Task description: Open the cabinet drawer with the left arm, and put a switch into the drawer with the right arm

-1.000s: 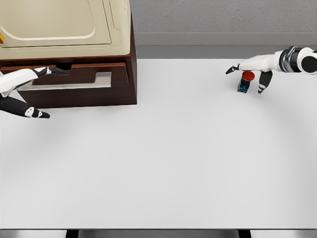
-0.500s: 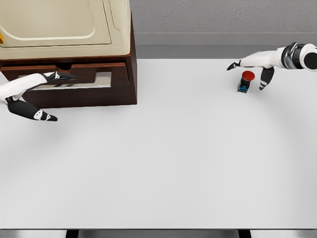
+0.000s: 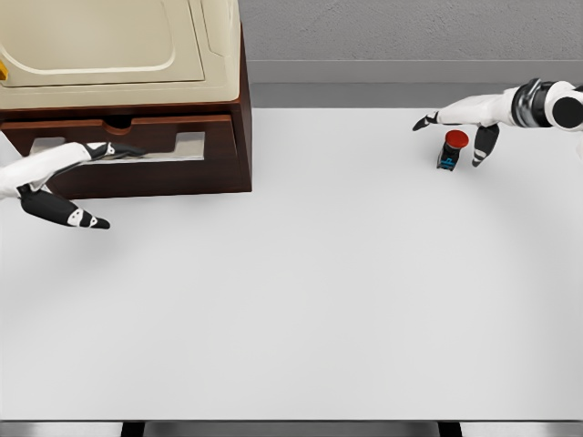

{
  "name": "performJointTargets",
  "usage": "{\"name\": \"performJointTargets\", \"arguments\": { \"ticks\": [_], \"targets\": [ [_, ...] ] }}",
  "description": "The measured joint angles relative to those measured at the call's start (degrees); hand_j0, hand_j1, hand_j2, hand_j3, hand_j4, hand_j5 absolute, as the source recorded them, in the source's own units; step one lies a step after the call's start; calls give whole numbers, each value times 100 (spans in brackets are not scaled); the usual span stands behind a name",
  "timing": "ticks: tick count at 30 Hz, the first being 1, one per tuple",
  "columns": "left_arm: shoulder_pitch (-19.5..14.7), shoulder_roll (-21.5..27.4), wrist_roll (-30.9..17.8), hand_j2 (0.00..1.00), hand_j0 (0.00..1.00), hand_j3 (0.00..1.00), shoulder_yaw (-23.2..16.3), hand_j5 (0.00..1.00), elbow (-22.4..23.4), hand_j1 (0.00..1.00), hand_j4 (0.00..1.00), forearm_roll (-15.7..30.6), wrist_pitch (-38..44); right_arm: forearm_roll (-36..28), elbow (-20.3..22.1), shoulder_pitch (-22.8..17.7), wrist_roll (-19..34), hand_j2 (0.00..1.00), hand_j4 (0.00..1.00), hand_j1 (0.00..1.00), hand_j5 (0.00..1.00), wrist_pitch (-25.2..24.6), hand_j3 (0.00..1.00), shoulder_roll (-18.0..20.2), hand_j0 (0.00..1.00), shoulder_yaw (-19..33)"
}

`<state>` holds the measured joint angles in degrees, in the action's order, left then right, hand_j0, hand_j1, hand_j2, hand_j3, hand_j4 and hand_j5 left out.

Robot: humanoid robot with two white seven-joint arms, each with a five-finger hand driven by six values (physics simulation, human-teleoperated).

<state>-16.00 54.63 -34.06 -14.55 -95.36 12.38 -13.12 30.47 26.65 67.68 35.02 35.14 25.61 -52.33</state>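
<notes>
Switch upright on table, just beside spread-fingered, empty right robot hand.

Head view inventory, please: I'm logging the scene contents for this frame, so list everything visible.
table: one, white, fills most of the view
cabinet: one, dark brown wood, far left corner of the table
drawer: one, brown with a pale handle strip, closed in the cabinet front
appliance: one, cream, on top of the cabinet
switch: one, red button on a dark base, upright at the far right of the table
wall: grey, behind the table
left hand: white and black, fingers spread, reaching over the drawer
right hand: white and black, fingers spread, beside and above the switch
</notes>
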Motion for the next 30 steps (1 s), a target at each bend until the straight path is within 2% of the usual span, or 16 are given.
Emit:
{"name": "performJointTargets", "arguments": {
  "ticks": [12, 20, 23, 30],
  "targets": [
    [105, 107, 19, 95, 95, 95, 24, 95, -286, 95, 95, -237, -77, 7, -13, 0, 0, 100, 100, 100, 100, 0, 100, -4, 100, -10],
    [97, 96, -91, 95, 95, 95, -32, 95, -508, 95, 95, 27, -362, 22, -51, 0, 0, 100, 100, 100, 100, 0, 100, -4, 100, -166],
    [237, 161, -82, 95, 95, 95, -22, 95, -614, 95, 95, 74, -456, 23, -54, 0, 0, 100, 100, 100, 100, 0, 100, -4, 100, -179],
    [290, 292, -94, 95, 95, 95, -31, 95, -755, 95, 95, 225, -642, 24, -92, 0, 0, 100, 100, 100, 100, 0, 100, -26, 100, -189]
  ]
}}
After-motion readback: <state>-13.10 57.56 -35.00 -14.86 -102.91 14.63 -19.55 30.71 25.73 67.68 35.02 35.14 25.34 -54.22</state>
